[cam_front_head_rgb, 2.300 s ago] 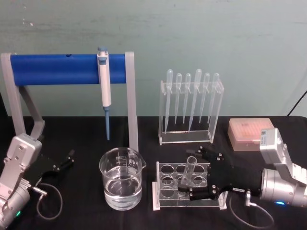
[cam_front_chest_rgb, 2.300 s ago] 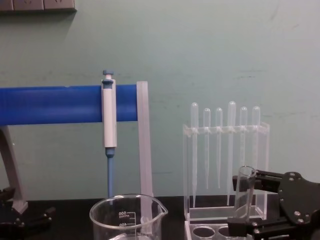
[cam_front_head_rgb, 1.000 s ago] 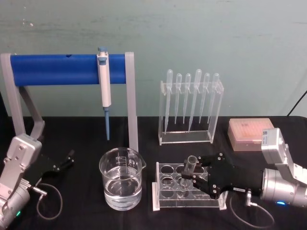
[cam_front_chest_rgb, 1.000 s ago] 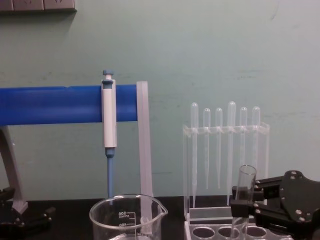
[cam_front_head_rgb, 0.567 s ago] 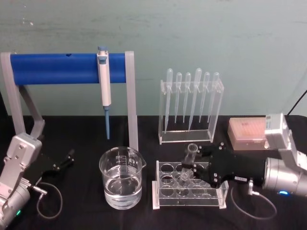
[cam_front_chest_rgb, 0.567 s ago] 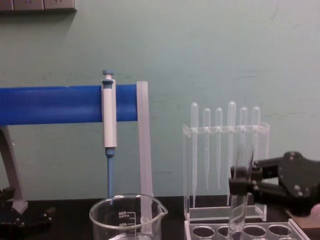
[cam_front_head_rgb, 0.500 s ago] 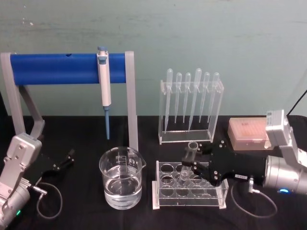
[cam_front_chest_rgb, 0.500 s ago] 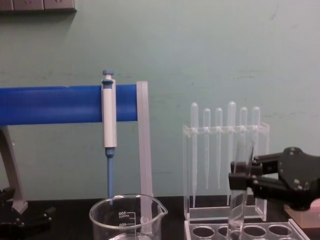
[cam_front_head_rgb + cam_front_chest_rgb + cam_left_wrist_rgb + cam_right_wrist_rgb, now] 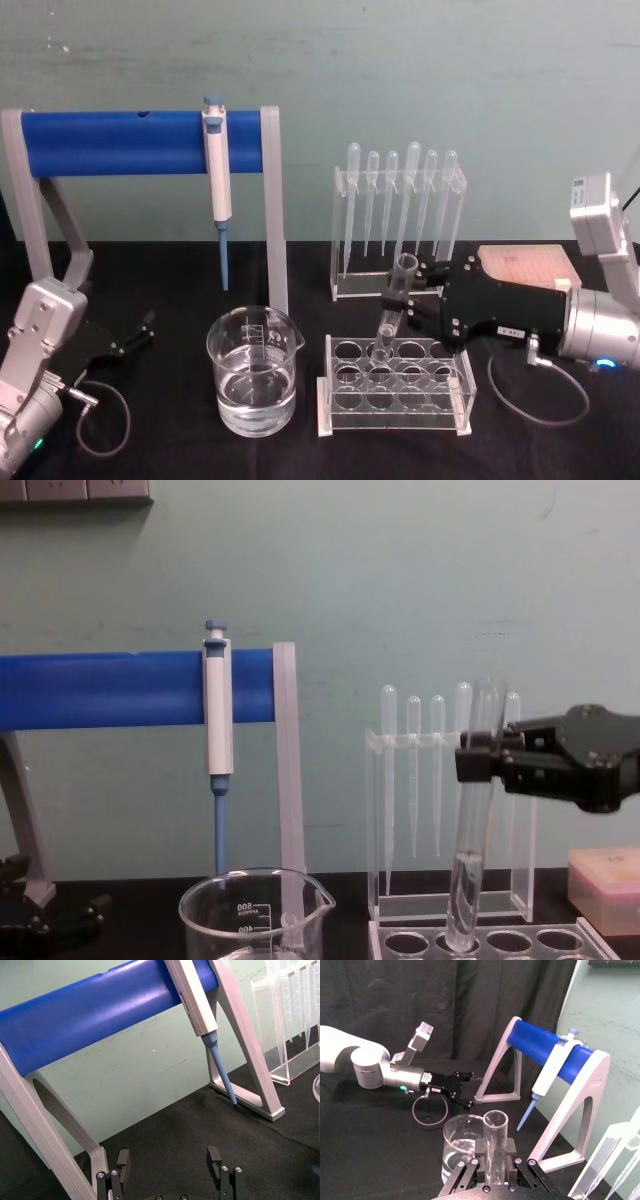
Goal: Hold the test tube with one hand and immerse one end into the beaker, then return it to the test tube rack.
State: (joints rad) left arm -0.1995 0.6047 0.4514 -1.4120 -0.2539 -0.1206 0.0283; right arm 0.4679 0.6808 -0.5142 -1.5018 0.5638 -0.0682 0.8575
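**Right now: test tube gripped above its rack, beaker untouched beside it**

Broadly, you are looking at a black cloth-covered table (image 9: 180, 270). At its back left stands a thick blue bar on grey legs (image 9: 120, 143), and a blue-and-white pipettor (image 9: 217, 190) hangs from the bar's right end. Right of that stand is a clear acrylic holder (image 9: 398, 215) with a row of thin bulb-topped plastic pipettes. A pink box (image 9: 525, 265) sits farther right, partly behind your right arm.

In front of the holder lies the clear test tube rack with round holes (image 9: 392, 430). Just beside it on the left is the wide clear glass beaker with white graduation marks (image 9: 252, 345), holding water (roughly half full).

Your right gripper (image 9: 398, 305) reaches in from the right, above the rack's back row. Its black fingers are clamped on the long clear glass test tube (image 9: 470, 860) near the open top. The tube hangs slightly tilted, rim up, apart from the beaker. Its rounded bottom is down at the rack's top plate, and you cannot tell from these views whether it has cleared the hole.

Your left gripper (image 9: 168, 1160) is parked low at the table's left, near the stand's leg, with its fingers spread wide and nothing between them.
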